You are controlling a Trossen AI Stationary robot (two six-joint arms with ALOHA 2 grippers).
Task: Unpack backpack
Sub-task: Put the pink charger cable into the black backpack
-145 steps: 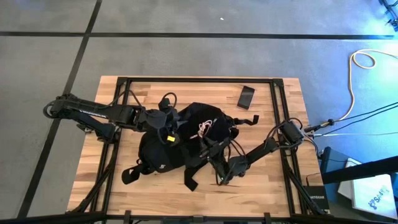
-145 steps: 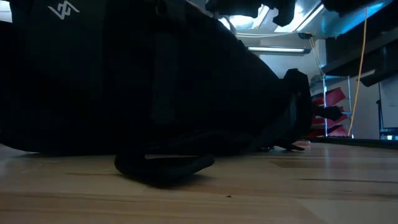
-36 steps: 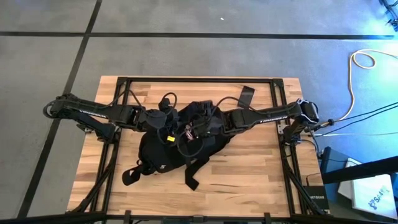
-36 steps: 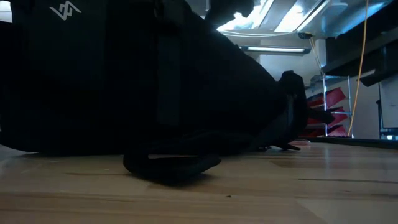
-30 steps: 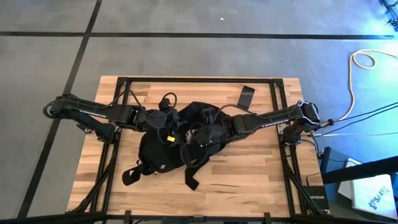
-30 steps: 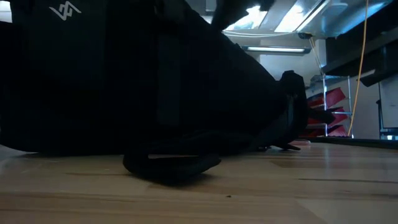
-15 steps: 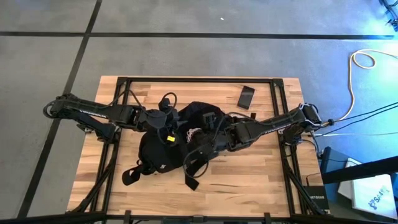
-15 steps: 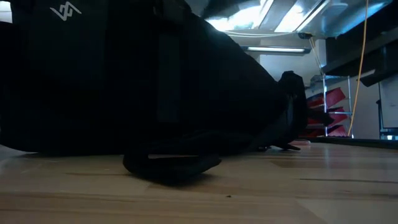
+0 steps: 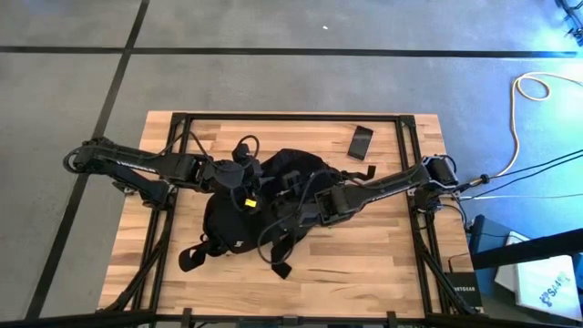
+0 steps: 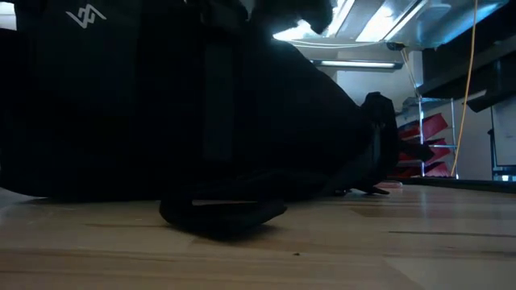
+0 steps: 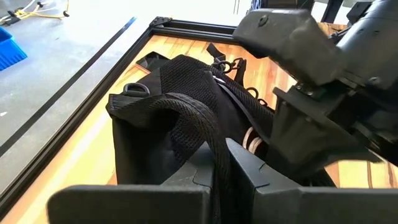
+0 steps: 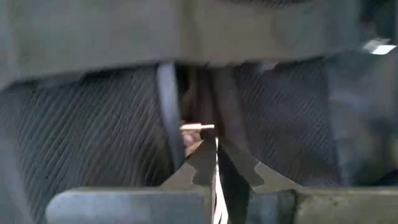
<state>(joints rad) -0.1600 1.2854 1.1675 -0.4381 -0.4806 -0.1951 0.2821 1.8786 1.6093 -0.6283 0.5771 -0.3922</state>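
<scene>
High view: the backpack (image 9: pixel 264 205) is seen mid-surface (image 9: pixel 383 264), a phone (image 9: pixel 361 141) well apart.
Low view: the room is blocked by the backpack.
Left wrist: left gripper (image 11: pixel 222 163) jaws clamped on a strap (image 11: pixel 186 115).
Right wrist: right gripper (image 12: pixel 216 163) jaws closed on white cord (image 12: pixel 217 186).

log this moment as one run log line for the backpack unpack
task: unpack backpack | left hand: shut on backpack strap | right hand: shut on a white cord, over backpack | phone: on table
</scene>
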